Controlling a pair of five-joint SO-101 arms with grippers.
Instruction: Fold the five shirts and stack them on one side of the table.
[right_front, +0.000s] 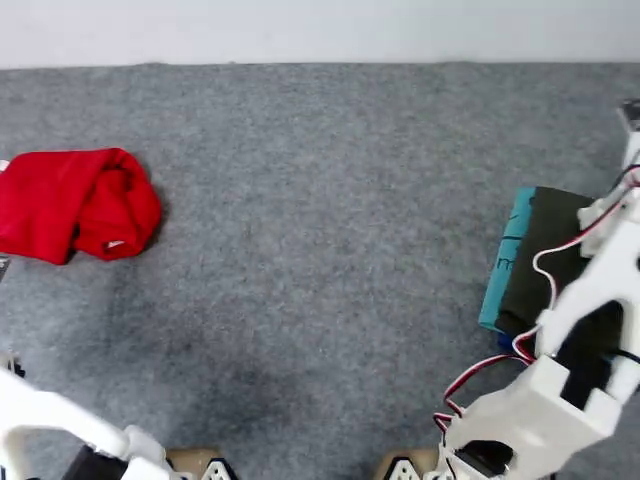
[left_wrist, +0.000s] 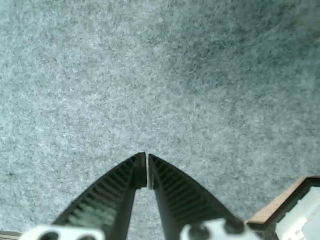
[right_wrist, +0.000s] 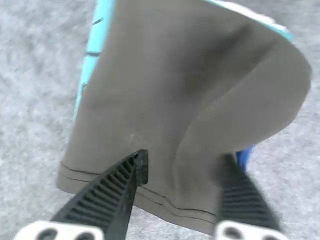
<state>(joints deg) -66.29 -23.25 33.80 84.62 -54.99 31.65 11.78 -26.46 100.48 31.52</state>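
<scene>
Stack status: dark olive-grey shirt (right_front: 558, 245) sits on top, folded and roughly rectangular, stitched hem facing the right gripper (right_wrist: 185, 167). One side of it bulges up in a loose fold, so it isn't lying flat. Under it is a teal shirt (right_front: 512, 250), its edge sticking out along the side, and a sliver of blue shirt (right_wrist: 243, 157) shows at the hem corner. Right gripper is partly open just over that hem, one finger on either side of the bulge, gripping nothing. Red shirt (right_front: 80, 205) lies well apart from the stack, across the grey felt table (right_front: 330, 200), bunched up in a lump and unfolded. Left gripper (left_wrist: 147, 170) is also far from the stack, over bare felt, tips pressed together and empty.
</scene>
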